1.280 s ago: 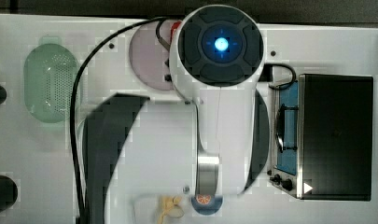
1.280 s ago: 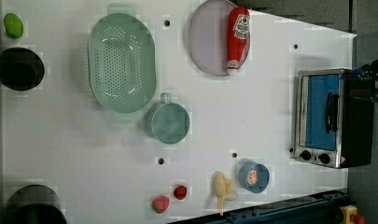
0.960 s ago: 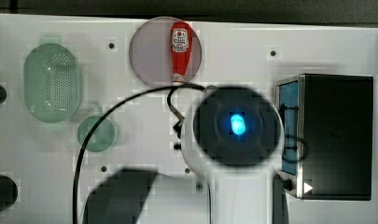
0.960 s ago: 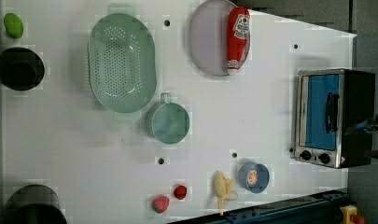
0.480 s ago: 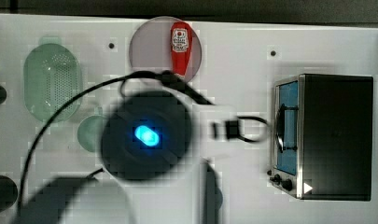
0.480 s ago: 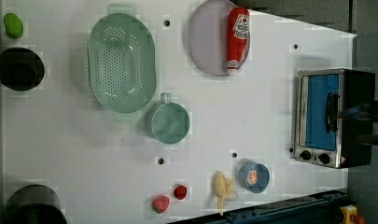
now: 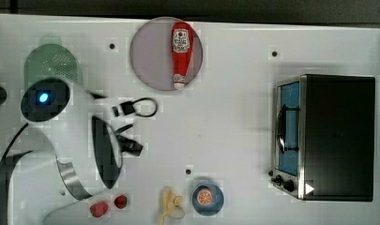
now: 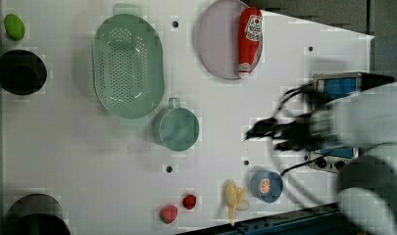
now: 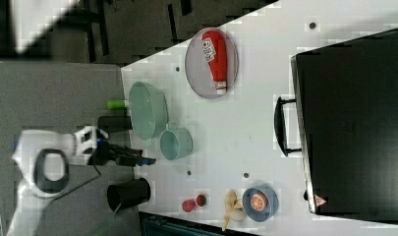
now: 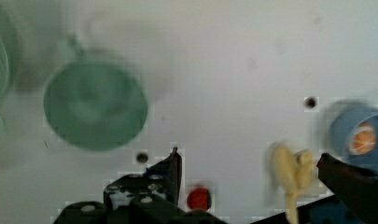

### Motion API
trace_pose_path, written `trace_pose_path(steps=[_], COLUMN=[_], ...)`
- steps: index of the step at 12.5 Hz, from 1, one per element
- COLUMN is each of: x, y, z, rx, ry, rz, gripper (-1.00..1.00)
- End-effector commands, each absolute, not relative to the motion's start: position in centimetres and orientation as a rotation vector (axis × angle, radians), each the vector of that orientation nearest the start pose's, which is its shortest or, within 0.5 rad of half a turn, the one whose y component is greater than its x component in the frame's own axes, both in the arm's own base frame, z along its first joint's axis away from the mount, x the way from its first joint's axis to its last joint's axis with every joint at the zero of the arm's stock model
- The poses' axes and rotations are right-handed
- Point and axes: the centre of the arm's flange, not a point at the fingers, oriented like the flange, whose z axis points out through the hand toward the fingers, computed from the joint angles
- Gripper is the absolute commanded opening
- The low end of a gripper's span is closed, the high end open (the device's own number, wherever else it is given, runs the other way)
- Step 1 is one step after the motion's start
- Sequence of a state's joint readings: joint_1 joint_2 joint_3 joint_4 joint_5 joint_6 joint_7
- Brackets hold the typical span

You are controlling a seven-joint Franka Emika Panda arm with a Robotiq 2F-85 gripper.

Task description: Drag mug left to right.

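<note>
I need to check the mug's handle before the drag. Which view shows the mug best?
The left view: the mug sits unobstructed, handle toward the colander. The right view shows it smaller, the wrist view blurred; in the top view the arm covers that spot.

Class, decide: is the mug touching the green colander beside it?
No. In the left view the mug and colander rims have a small visible gap between them.

White rounded arm with dark joint bands. Black round cap lit by a blue lamp. Black looping cable, black gripper.
</note>
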State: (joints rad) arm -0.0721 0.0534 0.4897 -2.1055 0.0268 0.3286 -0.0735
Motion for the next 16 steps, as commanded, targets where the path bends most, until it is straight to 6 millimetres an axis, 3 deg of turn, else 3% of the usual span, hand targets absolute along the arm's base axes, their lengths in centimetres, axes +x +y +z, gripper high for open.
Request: trace_pose_path(steps=[1, 5, 9, 14, 15, 16], x=[47.6, 46.6, 46.4, 46.5, 46.6, 46.8], y=[22.5, 24.2, 24.7, 24.0, 23.9, 24.0], z=[36.1, 29.1, 23.0, 18.2, 18.0, 18.2], rx=[-3.149, -3.123, -3.090, -3.074, -3.073, -3.061], ry=[0.486, 0.224, 0.121, 0.087, 0.080, 0.081], rz=[0.242, 0.174, 0.146, 0.170, 0.158, 0.125], gripper=[1.00, 1.00, 1.00, 1.00, 0.92, 0.68])
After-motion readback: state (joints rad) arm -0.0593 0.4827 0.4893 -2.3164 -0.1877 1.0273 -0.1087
